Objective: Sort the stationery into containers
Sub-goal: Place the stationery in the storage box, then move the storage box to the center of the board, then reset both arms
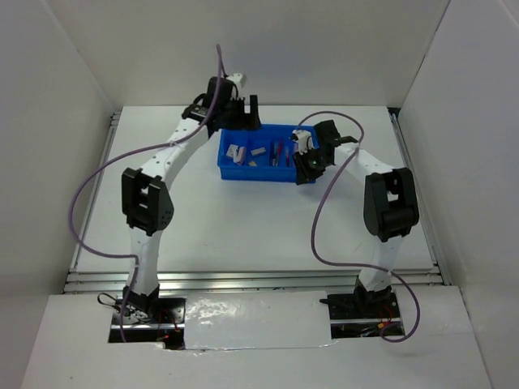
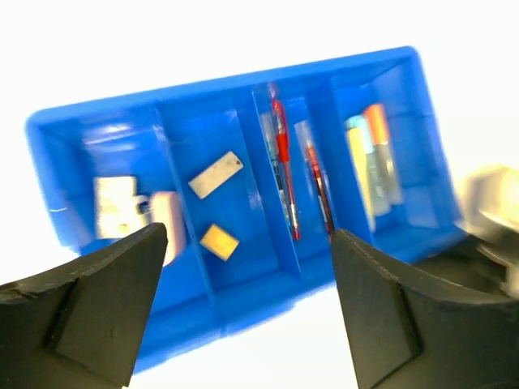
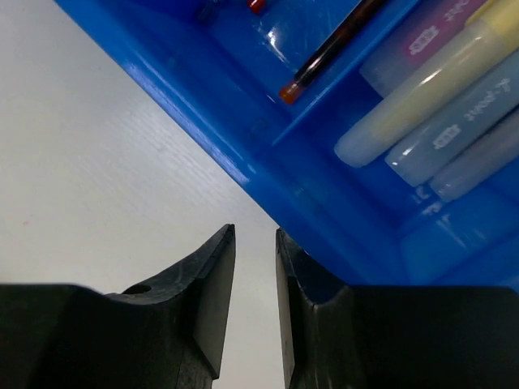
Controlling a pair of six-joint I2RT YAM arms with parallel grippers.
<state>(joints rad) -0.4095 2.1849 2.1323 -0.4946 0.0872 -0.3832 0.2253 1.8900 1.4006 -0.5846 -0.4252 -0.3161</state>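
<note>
**White table bare of loose items: lift the left arm out cleanly**

White walls (image 1: 49, 121) box in a white table (image 1: 243, 235), and the blue tray (image 1: 231, 172) sits at its far middle. No stationery shows loose on the table from above, so the sorting looks close to finished.

Inside the tray, the eraser blocks (image 2: 113, 207) lie in the end compartment and two small tan pieces (image 2: 219, 241) in the next. The pens (image 2: 280, 154) lie in the narrow middle sections, and the markers (image 2: 377, 162) are side by side at the other end.

The left fingers (image 2: 97, 308) are spread wide and empty, hanging over the tray above the middle sections. The right fingers (image 3: 203, 308) are nearly together, with a thin slit showing only table between them. They grasp nothing and sit just beside the tray's outer wall at its near right corner.

The step in hand looks like a release and retreat. To do it well, the left arm should rise straight up with the fingers spread, clear the rim before swinging aside, and avoid clipping a partition. The right arm should ease away from the wall without nudging the tray, since a bump could tip the light tan pieces over a divider.
</note>
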